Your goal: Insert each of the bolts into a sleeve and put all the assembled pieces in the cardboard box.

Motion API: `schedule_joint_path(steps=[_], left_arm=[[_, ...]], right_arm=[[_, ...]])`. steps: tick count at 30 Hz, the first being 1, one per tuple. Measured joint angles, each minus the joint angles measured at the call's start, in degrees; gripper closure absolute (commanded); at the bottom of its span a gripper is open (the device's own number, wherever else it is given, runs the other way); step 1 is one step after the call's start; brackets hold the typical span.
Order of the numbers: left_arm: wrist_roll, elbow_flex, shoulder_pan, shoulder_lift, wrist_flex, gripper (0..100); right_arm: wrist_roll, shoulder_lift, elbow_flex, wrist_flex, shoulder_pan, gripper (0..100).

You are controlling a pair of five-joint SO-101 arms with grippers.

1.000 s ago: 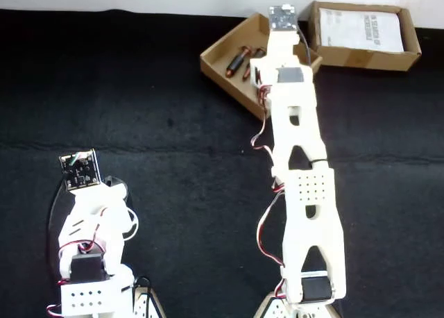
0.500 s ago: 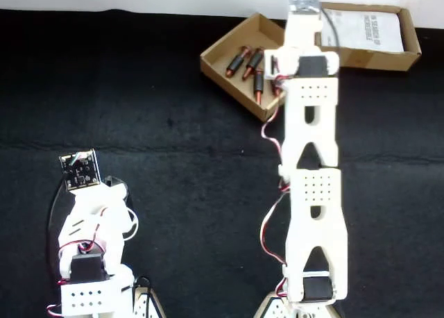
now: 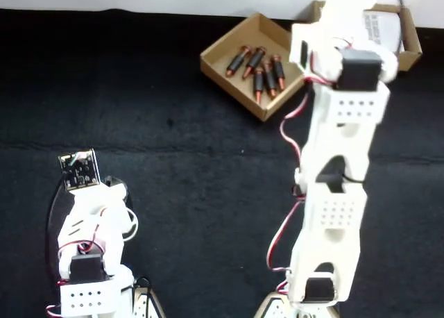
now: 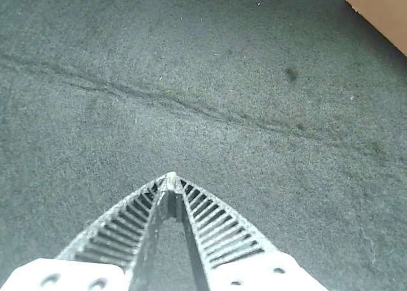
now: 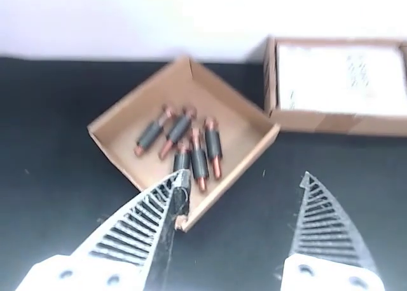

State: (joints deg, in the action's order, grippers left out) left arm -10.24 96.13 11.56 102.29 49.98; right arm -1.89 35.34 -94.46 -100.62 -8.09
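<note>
Your right gripper (image 5: 245, 174) hangs near the shallow brown cardboard box (image 5: 245, 129), its fingers spread apart and holding nothing. Five copper bolts in dark grey sleeves (image 5: 200, 156) lie inside it (roughly side by side). Your left gripper (image 4: 170, 176) is pinched together over the black cloth (image 4: 254, 81).

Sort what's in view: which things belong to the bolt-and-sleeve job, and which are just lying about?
Job in hand: cardboard box; five assembled pieces inside it; right gripper, fingers open and empty; left gripper, fingers shut.
Lying about: second box holding a printed sheet; black cloth.
</note>
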Motion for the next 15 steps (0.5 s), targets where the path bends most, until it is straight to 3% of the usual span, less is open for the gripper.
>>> schedule_joint_path(steps=[12, 15], left_arm=[[0.0, 0.0, 0.0, 0.0, 0.0, 99], [0.0, 0.0, -0.44, 0.0, 0.09, 99]], right_arm=[[0.0, -22.07, -0.09, 0.0, 0.0, 75.3], [0.0, -31.91, 6.77, 0.0, 0.09, 75.3]])
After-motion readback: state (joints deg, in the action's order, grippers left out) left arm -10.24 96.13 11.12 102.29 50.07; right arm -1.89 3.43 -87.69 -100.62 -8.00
